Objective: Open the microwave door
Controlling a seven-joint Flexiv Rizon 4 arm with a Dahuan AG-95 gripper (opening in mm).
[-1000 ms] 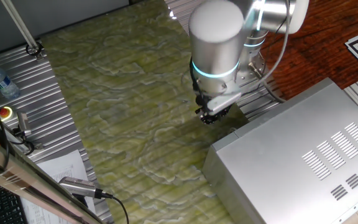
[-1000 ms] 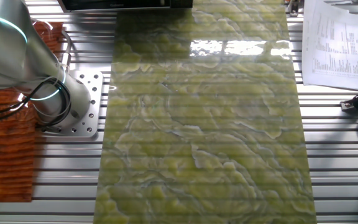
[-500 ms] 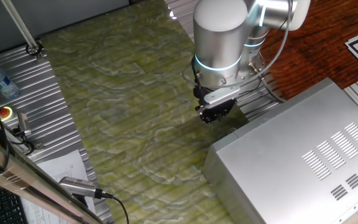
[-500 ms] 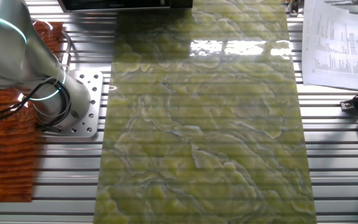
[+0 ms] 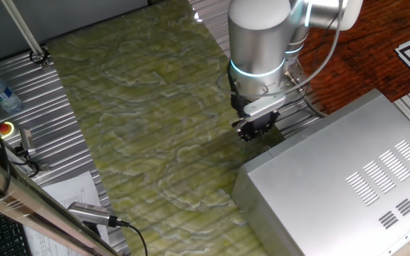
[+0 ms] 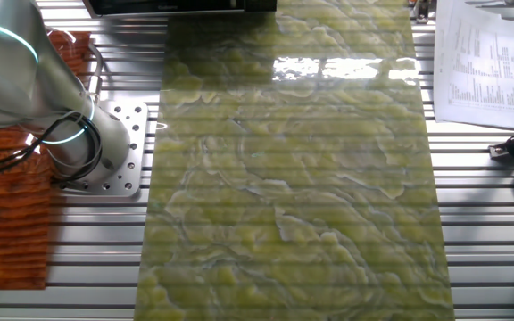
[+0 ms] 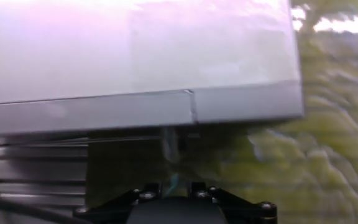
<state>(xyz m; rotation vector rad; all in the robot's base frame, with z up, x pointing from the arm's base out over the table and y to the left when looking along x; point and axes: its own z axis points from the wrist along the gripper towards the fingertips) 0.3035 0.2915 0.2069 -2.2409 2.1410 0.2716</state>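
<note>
Microwave point(image 5: 340, 185) sits at 4 o'clock of the one fixed view, on the table point(image 5: 41, 121), overlapping the green mat point(image 5: 141, 121). Long axis runs 8 to 2 o'clock. The door point(image 5: 239, 198) appears to face 11 o'clock (seen edge-on only). Tool point(image 5: 255, 128) hovers just off the front corner, holding nothing; it is at least partly open, but you cannot tell how far. Expect a heavy, rigid box with a stiff hinged door and slick metal. Take hold at the door's free edge, which is visible by the handle in the hand view.

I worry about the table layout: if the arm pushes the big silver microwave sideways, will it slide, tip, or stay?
The microwave probably stays: it is a wide, low metal box, likely heavy. Tipping seems unlikely, as it sits flat. It may slide slightly, since the green mat looks glossy. The tool hovers beside its corner.
</note>
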